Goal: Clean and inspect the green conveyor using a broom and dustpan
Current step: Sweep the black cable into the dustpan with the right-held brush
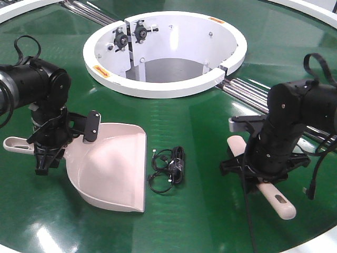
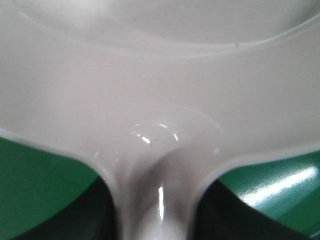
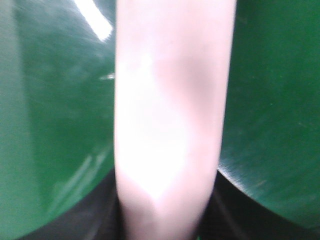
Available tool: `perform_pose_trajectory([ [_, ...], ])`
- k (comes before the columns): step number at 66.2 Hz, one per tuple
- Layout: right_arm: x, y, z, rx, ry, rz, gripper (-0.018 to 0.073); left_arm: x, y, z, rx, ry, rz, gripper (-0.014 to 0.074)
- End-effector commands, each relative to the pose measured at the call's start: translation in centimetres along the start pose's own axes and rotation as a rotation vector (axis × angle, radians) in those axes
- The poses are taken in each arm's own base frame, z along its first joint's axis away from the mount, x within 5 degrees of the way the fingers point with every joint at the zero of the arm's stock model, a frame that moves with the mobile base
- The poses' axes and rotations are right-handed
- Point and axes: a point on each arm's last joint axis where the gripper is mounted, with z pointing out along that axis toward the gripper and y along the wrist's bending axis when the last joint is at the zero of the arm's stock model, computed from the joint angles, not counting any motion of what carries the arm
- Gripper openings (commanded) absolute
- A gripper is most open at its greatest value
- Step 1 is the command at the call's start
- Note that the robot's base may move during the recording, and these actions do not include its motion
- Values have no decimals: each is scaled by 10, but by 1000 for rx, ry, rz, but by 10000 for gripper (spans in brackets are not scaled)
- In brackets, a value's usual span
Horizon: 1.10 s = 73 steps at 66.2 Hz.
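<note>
Hold light, stiff, slick dustpan (image 1: 116, 163) at handle neck, as clamped in left gripper (image 1: 50, 147); hold broom (image 1: 278, 199) mid-handle, as clamped in right gripper (image 1: 260, 167)

Count entry, front view.
- green conveyor (image 1: 200, 121): 1
- dustpan (image 1: 118, 163): 1
- broom (image 1: 274, 197): 1
- end effectors: 2, the left end effector (image 1: 50, 145) and the right end effector (image 1: 260, 168)
- black cable bundle (image 1: 168, 169): 1
- white-rimmed central opening (image 1: 158, 88): 1
- black fittings (image 1: 120, 39) on its inner wall: 2
- orange labels (image 1: 98, 68) on the rim: 2
- silver roller bars (image 1: 247, 89): two groups, exact number not resolvable
</note>
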Motion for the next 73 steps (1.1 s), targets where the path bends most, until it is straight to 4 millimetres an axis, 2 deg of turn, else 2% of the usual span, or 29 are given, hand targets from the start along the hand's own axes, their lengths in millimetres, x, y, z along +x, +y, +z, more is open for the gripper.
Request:
perform_pose_trajectory([
  [1, -2, 12, -28, -31, -95, 13, -4, 5, -1, -26, -58, -17, -32, -6],
  [12, -6, 40, -33, -36, -120, -15, -4, 5, -1, -26, -58, -17, -32, -6],
  [25, -6, 63, -32, -49, -133, 5, -4, 5, -1, -26, -58, -17, -32, -6],
  [39, -8, 77, -14, -38, -96, 48, -4, 5, -1, -26, -58, -17, -32, -6],
  [49, -10, 95, 0, -41, -74, 27, -4, 5, -1, -26, -58, -17, -32, -6],
  [73, -22, 134, 9, -166, -6, 8, -4, 5, -1, -26, -58, -17, -32, -6],
])
